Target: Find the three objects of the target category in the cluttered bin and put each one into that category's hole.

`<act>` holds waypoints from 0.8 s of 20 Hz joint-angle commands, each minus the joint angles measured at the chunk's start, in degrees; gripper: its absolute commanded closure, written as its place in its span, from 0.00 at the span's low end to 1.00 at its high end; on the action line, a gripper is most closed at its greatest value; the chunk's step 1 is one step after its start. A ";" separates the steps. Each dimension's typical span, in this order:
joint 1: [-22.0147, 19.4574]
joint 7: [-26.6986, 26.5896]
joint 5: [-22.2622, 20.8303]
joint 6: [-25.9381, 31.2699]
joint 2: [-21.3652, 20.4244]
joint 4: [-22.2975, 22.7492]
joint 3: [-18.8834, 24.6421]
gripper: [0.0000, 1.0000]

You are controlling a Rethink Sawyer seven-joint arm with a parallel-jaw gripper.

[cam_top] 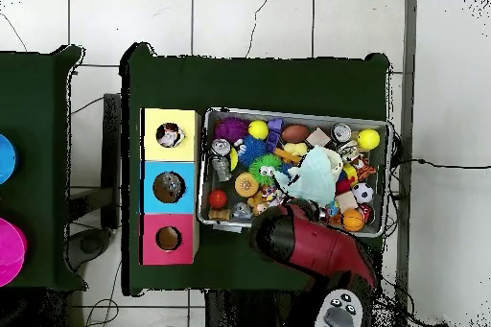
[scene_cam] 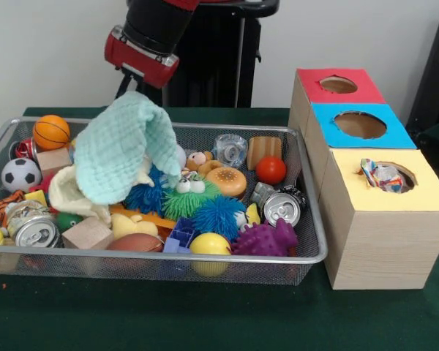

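Lifting a pale green waffle-weave cloth [scene_cam: 124, 146] clear of the clutter is the step I judge myself to be in, my red and black arm [scene_cam: 150, 36] reaching down over the silver wire-mesh bin [scene_cam: 307, 219] on the dark green tabletop [scene_cam: 205, 322]. My jaws are hidden behind the cloth, so I cannot tell whether they grip it, though it hangs up off the toys as if held. Beside the bin stand three wooden boxes: red-topped [scene_cam: 336, 86], blue-topped [scene_cam: 360, 124] and yellow-topped [scene_cam: 384, 197], the last with a crumpled wrapper [scene_cam: 380, 175] at its hole. Crushed drink cans [scene_cam: 282, 207] lie in the bin; next I likely need to carry the cloth over to its matching hole without snagging neighbours.
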 commanded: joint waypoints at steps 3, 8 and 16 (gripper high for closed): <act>-3.30 0.11 -1.53 12.46 -3.81 3.72 12.73 1.00; -7.11 -2.00 -3.15 4.06 -7.41 6.97 23.32 1.00; -3.38 1.59 -10.84 -5.25 -10.12 4.88 21.60 1.00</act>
